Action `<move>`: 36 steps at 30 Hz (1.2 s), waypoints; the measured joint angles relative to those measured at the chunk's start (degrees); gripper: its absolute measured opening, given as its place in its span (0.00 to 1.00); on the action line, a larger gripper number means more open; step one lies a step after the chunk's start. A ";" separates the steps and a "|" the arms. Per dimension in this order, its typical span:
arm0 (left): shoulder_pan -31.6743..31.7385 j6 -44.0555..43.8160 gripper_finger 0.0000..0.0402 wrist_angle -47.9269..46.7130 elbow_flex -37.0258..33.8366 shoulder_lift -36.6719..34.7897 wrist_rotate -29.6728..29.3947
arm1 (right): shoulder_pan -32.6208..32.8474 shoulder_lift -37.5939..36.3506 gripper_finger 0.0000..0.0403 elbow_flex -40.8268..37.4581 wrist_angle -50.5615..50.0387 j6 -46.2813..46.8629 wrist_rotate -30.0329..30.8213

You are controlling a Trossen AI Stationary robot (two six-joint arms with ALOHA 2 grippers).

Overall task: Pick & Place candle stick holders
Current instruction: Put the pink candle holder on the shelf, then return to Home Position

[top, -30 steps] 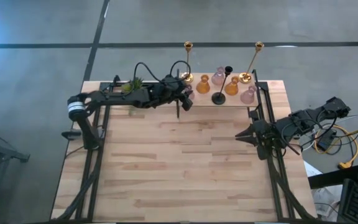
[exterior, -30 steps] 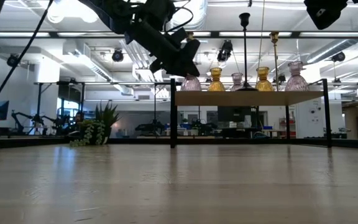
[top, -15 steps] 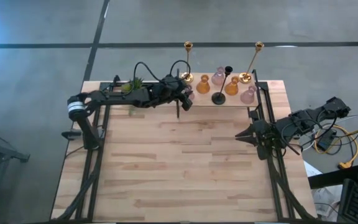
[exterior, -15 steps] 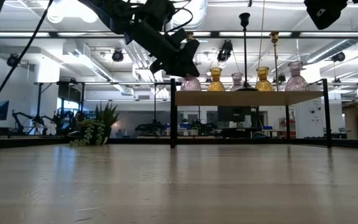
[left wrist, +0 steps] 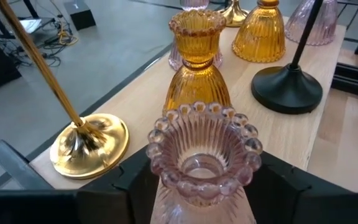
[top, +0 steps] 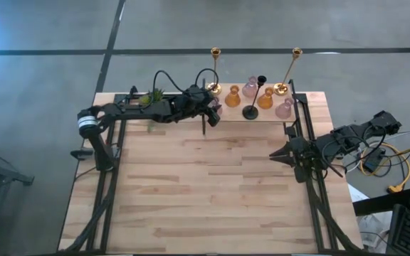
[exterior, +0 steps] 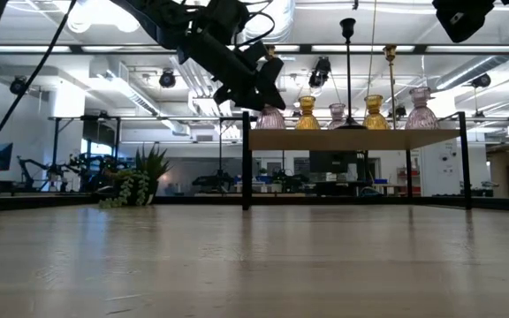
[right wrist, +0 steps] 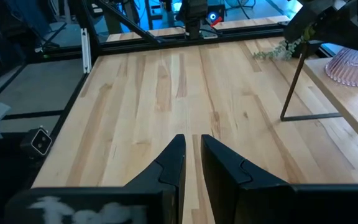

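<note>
The candle stick holders stand on a raised wooden shelf [exterior: 352,139] at the table's far edge: two tall gold ones [top: 214,71] [top: 290,71], a black stemmed one [top: 251,110], two amber glass ones [top: 233,96] [top: 265,99] and pink glass ones [top: 250,87] [top: 284,108]. My left gripper [top: 212,110] is at the shelf's left end, half open around another pink glass holder [left wrist: 204,155]. My right gripper [top: 276,155] is shut and empty, well above the table's right side. My left gripper has the pink holder's ribbed body [left wrist: 166,205] just under its beaded rim between its two fingers [left wrist: 135,183], one on each side. The fingers come slanting down from the table's left. The holder stands upright, its base on the shelf [exterior: 270,117].
A small green plant [top: 151,96] sits at the far left, beside my left arm. An amber holder [left wrist: 197,68], a gold base [left wrist: 89,146] and the black base [left wrist: 286,89] stand close round the holder between my left gripper's fingers. The shelf has thin black legs [exterior: 246,172].
</note>
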 joint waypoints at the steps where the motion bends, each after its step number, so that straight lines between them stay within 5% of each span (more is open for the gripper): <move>1: 0.06 0.08 0.53 0.00 0.00 0.00 0.42 | 0.00 0.00 0.11 0.00 -0.01 0.01 0.00; 15: 0.43 0.75 0.74 -0.03 0.44 -0.23 1.83 | 0.00 0.00 0.11 0.00 0.00 0.02 0.02; 23: 0.43 2.87 0.75 -0.01 2.21 -3.46 2.31 | 0.00 0.00 0.11 0.00 -0.04 1.10 0.02; 36: -2.67 4.04 0.69 -6.62 1.61 -18.28 16.89 | 0.01 -1.89 0.11 0.00 -2.33 0.64 -0.11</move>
